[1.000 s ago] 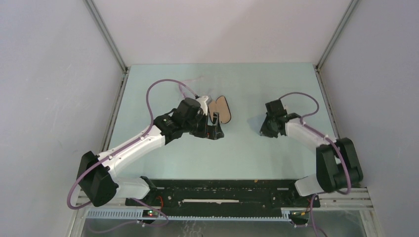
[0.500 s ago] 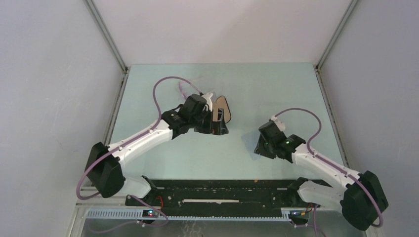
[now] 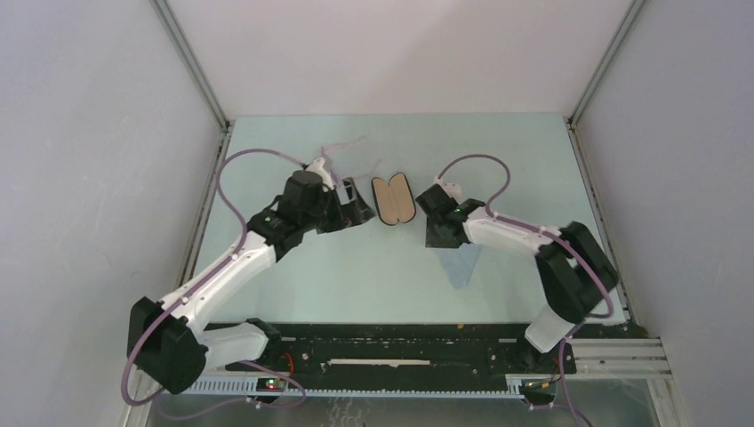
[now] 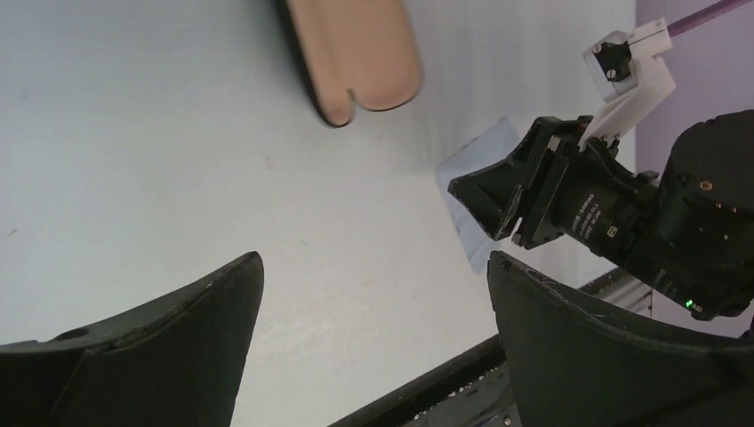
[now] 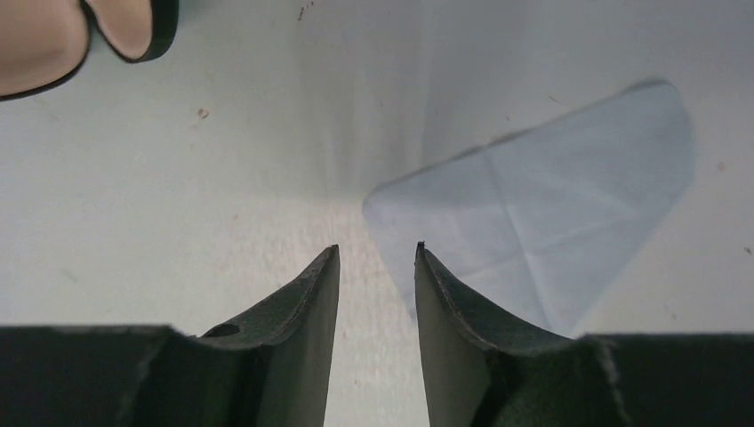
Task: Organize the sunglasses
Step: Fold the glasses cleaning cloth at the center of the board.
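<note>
Sunglasses (image 3: 342, 145) faint at far side, beyond left gripper (image 4: 373, 267); long axis seems left-right, facing unclear. Left arm stretched, jaws wide, empty. Right gripper (image 5: 377, 253) low at cloth (image 5: 542, 196) corner, jaws half apart, empty.

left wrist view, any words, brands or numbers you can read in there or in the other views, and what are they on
small white print on the black body of the right end effector: too small and blurred to read
case: no text
cloth: no text
No readable words, numbers or signs in any view.
</note>
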`<state>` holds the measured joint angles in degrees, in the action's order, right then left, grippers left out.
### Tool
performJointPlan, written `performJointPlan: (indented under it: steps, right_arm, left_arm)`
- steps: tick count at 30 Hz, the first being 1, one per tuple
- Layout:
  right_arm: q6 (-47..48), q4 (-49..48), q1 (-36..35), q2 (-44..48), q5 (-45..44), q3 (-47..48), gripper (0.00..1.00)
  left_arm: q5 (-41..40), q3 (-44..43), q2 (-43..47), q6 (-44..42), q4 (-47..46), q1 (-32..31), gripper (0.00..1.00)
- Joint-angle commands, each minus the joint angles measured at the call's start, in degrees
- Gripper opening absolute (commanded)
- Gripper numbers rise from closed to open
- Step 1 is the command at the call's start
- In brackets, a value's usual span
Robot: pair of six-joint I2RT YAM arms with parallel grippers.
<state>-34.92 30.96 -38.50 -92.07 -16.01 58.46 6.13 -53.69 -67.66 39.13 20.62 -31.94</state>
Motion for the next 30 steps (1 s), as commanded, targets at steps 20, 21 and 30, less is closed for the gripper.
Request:
performJointPlan:
  steps: [20,21,30]
  right_arm:
    - [-0.43,-1.17,1.76,-4.94,-4.45,1.31,0.00]
    - [-0.49,-1.05,2.14,-3.87,-4.51,1.10,0.00]
    - [2.87,-1.50,4.95,1.78,-1.00,-0.71,0.05]
  left_arm:
    - [4.39,6.33,2.47,1.74,-3.02,3.82,1.00]
    - [4.37,6.32,2.43,1.66,-3.04,3.82,1.00]
    - [4.51,7.08,2.32,1.38,-3.62,3.82,1.00]
